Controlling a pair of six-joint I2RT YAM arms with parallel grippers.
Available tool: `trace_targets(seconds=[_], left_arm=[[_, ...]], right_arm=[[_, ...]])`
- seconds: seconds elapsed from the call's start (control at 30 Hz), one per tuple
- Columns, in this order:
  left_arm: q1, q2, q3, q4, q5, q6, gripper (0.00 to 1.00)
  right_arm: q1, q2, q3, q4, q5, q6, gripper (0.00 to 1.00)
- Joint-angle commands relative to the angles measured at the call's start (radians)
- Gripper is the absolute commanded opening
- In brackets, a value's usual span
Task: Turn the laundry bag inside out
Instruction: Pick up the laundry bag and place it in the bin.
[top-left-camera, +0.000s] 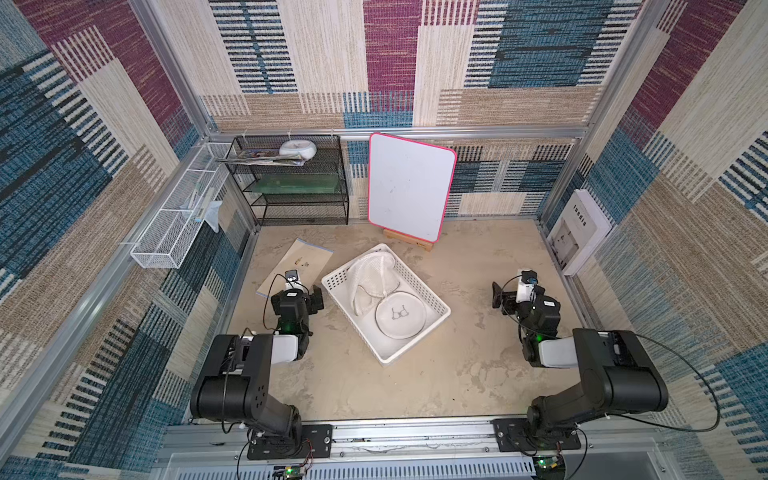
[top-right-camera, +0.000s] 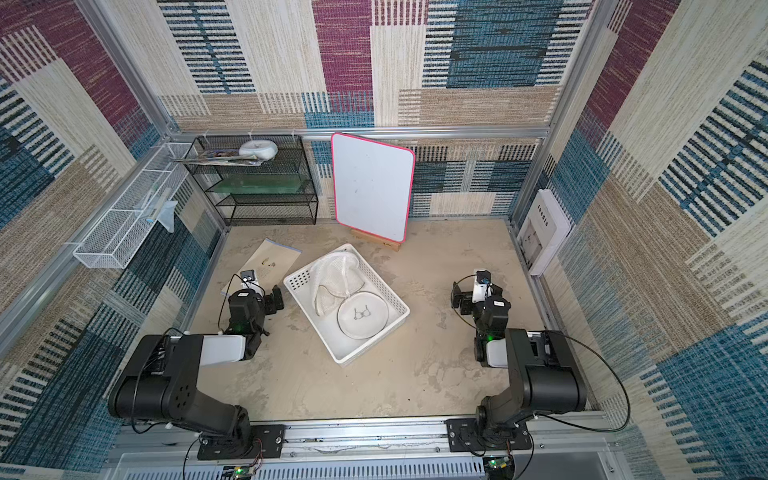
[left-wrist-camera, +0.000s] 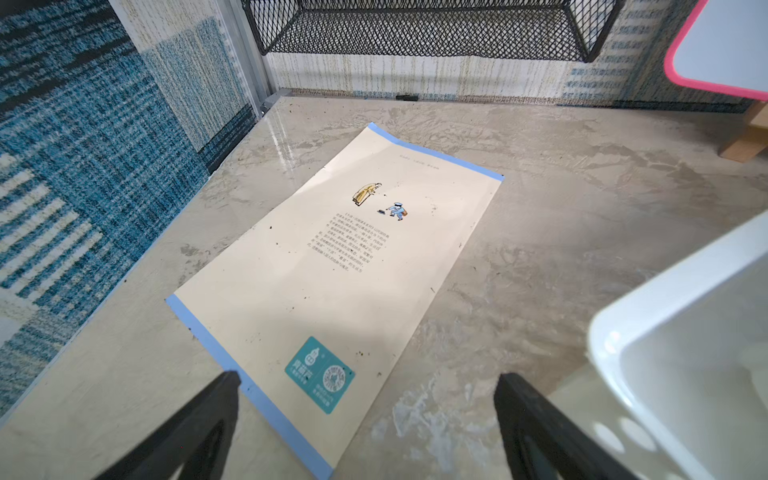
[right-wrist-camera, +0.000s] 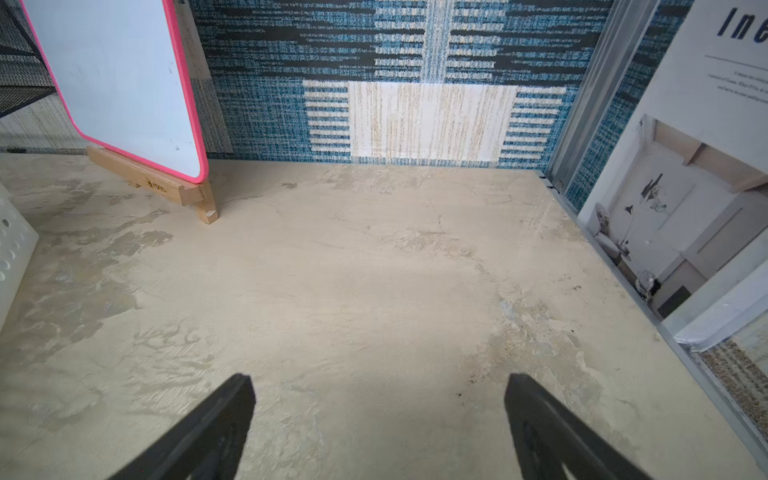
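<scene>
The laundry bag (top-left-camera: 372, 276) (top-right-camera: 337, 277) is white net mesh and lies crumpled inside a white perforated basket (top-left-camera: 417, 338) (top-right-camera: 376, 338) at the table's middle. Its round plain panel (top-left-camera: 400, 314) with a small dark bra-shaped mark lies flat in the basket's near half. My left gripper (top-left-camera: 318, 298) (top-right-camera: 276, 300) (left-wrist-camera: 369, 376) stands open and empty just left of the basket, over a printed paper sheet (left-wrist-camera: 332, 270). My right gripper (top-left-camera: 496, 295) (top-right-camera: 459, 299) (right-wrist-camera: 379, 376) is open and empty over bare table, well right of the basket. Neither touches the bag.
A pink-framed whiteboard (top-left-camera: 409, 187) leans on a wooden stand behind the basket. A black mesh shelf (top-left-camera: 299, 195) holding a glossy white dish (top-left-camera: 297, 148) stands at the back left. A white wire rack (top-left-camera: 174, 224) hangs on the left wall, a printed booklet (top-left-camera: 579, 230) on the right.
</scene>
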Motion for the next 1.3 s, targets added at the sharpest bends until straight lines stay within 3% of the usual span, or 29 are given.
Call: trace_targets(seconds=[0.0, 0.47, 0.53, 0.57, 0.63, 0.73, 0.83, 0.9, 0.97, 1.03, 1.17, 1.27], left_arm=[[0.003, -0.005, -0.004, 0.003, 0.013, 0.001, 1.00], [0.015, -0.007, -0.004, 0.002, 0.040, -0.002, 0.99], [0.016, -0.023, -0.014, 0.018, 0.058, 0.010, 0.94], [0.014, -0.051, -0.018, 0.003, 0.060, 0.012, 0.94], [0.007, -0.148, -0.005, -0.101, 0.009, 0.000, 0.93], [-0.002, -0.290, 0.030, -0.260, -0.063, -0.036, 0.95], [-0.004, -0.424, 0.080, -0.401, -0.064, -0.123, 0.97], [-0.002, -0.490, 0.147, -0.558, -0.053, -0.200, 0.98], [-0.002, -0.532, 0.219, -0.718, -0.015, -0.280, 0.98], [-0.002, -0.558, 0.273, -0.824, 0.072, -0.341, 0.95], [-0.024, -0.560, 0.316, -0.873, 0.292, -0.458, 0.88], [-0.129, -0.522, 0.361, -0.902, 0.374, -0.430, 0.89]], right_arm=[[0.001, 0.000, 0.002, 0.033, 0.000, -0.004, 0.99], [-0.002, -0.001, 0.006, 0.023, 0.030, 0.011, 0.99], [-0.003, -0.044, 0.003, 0.026, 0.041, 0.022, 0.99], [-0.003, -0.099, 0.018, -0.028, 0.034, 0.019, 0.99], [-0.003, -0.234, 0.120, -0.314, 0.052, 0.025, 0.99], [-0.003, -0.338, 0.199, -0.448, 0.110, 0.154, 0.99], [-0.008, -0.390, 0.243, -0.565, 0.208, 0.481, 0.99], [-0.015, -0.404, 0.249, -0.588, 0.120, 0.542, 0.99], [-0.012, -0.391, 0.282, -0.626, -0.047, 0.541, 0.96], [0.004, -0.352, 0.355, -0.730, -0.171, 0.537, 0.95], [0.103, -0.274, 0.492, -0.983, -0.238, 0.483, 0.95], [0.201, -0.240, 0.548, -1.116, -0.247, 0.435, 0.95]])
